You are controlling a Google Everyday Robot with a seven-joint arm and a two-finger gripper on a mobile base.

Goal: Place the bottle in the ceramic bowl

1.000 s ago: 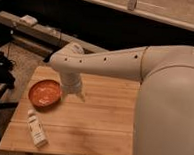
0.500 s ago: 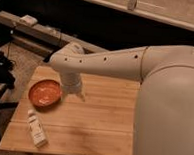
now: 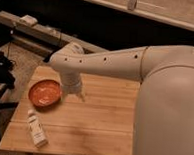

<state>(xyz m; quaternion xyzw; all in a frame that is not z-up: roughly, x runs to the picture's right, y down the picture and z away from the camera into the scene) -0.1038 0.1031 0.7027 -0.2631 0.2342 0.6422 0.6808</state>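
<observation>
The white bottle lies flat on the wooden table near its front left corner, cap pointing away. The orange-red ceramic bowl sits just behind it at the table's left side and holds nothing. My white arm reaches in from the right across the table. My gripper hangs below the wrist just right of the bowl, a little above the tabletop, and is in plain view under the arm. It is apart from the bottle.
A dark stand or chair is at the left of the table. A low shelf with a white object runs along the back left. The table's front and left edges are close to the bottle.
</observation>
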